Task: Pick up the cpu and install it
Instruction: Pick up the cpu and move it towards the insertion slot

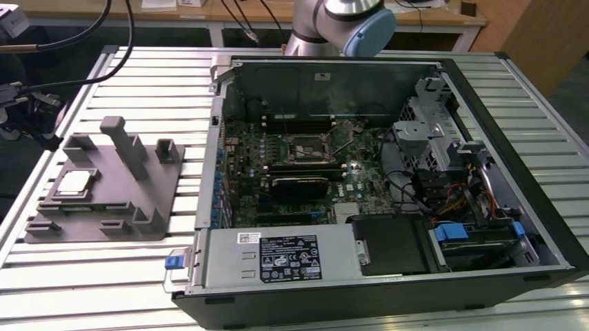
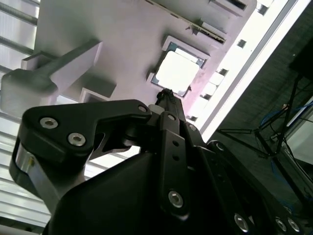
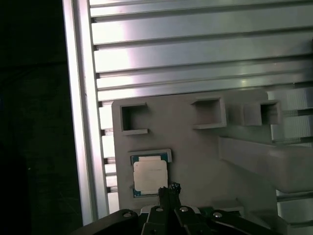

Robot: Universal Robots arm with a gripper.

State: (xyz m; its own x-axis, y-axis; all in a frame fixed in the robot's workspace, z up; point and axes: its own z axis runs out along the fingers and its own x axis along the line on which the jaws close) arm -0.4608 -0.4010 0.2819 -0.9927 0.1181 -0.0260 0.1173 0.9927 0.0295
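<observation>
Cpu [image 3: 150,176] seemingly flat in tray [image 3: 195,156]

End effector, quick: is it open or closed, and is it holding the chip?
End effector: closed. It hovers at the edge of the cpu, which lies in the grey tray, not gripped.

Glossy silvery metal cpu [image 3: 149,177], matt grey plastic tray [image 3: 195,156], ribbed satin-metal table [image 3: 195,49]

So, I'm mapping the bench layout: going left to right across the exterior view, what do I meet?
cpu → tray post → socket → drive cage
</observation>
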